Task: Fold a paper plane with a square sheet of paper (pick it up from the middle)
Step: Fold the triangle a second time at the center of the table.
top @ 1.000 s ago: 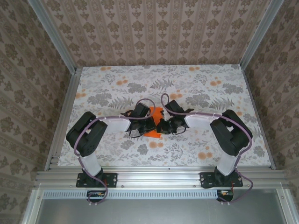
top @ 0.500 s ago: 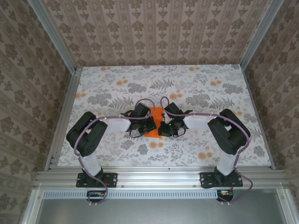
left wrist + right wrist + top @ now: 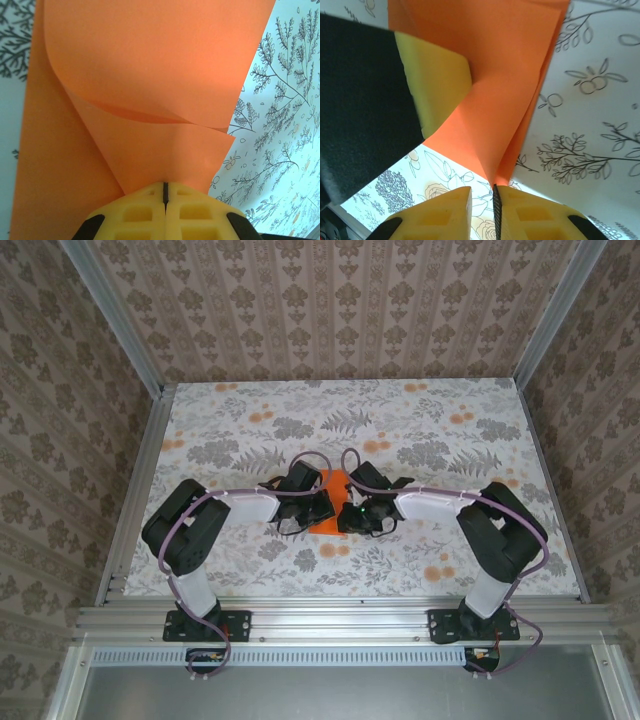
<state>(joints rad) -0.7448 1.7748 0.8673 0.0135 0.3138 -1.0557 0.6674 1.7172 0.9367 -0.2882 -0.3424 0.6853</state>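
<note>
Square sheet of paper (image 3: 325, 525) lies near the middle of the table (image 3: 420, 420), a little toward the near edge, with your two grippers meeting over it.

On the left wrist camera, your left gripper (image 3: 164, 187) has its yellow fingers (image 3: 135, 215) pressed together with only a hairline between them. A flap of the orange sheet runs on beneath both fingertips, so this claw is pressing on the paper from above. Just past the fingertips the flap curls up and over a flat layer that rests on the flower-printed tabletop.

Your right gripper (image 3: 482, 192) has its jaws slightly parted, and you can see tabletop through the gap. A pointed corner of the sheet reaches into the gap and lies against the inner face of one finger, while the other finger stands clear of it. Farther on in that view, one yellow finger of the left gripper rests on the sheet's upper layer.
</note>
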